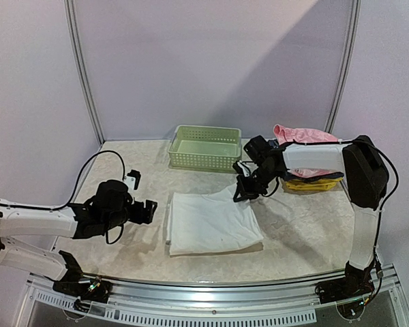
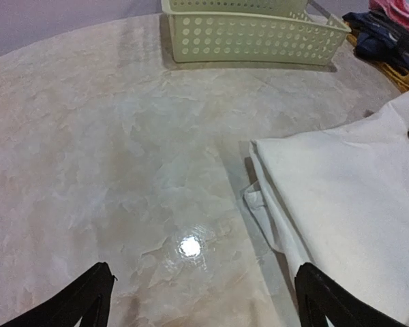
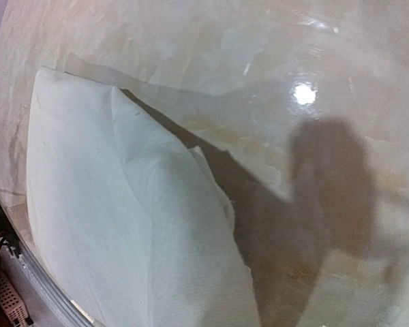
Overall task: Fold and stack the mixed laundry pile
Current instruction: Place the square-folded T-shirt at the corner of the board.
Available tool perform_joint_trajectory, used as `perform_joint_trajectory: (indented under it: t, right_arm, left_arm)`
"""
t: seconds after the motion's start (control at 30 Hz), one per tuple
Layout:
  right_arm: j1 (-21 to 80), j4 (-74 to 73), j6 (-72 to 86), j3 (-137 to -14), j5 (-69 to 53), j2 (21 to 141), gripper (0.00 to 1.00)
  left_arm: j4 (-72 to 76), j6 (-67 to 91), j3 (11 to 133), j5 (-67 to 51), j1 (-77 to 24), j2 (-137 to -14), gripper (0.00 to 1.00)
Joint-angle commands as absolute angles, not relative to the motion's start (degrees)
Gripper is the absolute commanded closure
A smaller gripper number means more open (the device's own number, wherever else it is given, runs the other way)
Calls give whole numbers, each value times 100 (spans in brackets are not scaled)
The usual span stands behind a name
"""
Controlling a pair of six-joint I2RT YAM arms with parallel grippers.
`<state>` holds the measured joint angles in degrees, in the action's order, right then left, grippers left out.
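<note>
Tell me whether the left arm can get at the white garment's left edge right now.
Probably yes: the left gripper stands open just beside the white garment, with only bare table between.

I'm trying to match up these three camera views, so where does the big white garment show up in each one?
Top external: the white garment lies flat, low in the centre.
Left wrist: the white garment fills the right side.
Right wrist: the white garment covers the left half, rising toward the camera.
Shared landmark: the marbled table under it, in all three.
</note>
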<state>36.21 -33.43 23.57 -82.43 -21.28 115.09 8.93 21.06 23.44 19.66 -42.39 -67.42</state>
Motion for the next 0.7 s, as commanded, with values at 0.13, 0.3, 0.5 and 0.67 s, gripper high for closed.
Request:
perform_joint_trajectory:
  t: [0.13, 0.3, 0.5, 0.67]
  right_arm:
    - [3542, -4134, 1819, -8617, -919, 10943, 100]
    - [3519, -4712, 1518, -9032, -398, 10855, 100]
    - [3460, -5346, 1251, -9592, 555, 10880, 100]
    - [3442, -5581, 969, -9966, 1332, 10833, 100]
  left_arm:
    - [253, 2192, 2103, 2088, -4302, -5937, 0]
    - [195, 2182, 1991, 2113, -4306, -5555, 0]
    - [279, 2136, 1898, 2041, -4307, -5428, 0]
    - [311, 2101, 1891, 1998, -4307, -5442, 0]
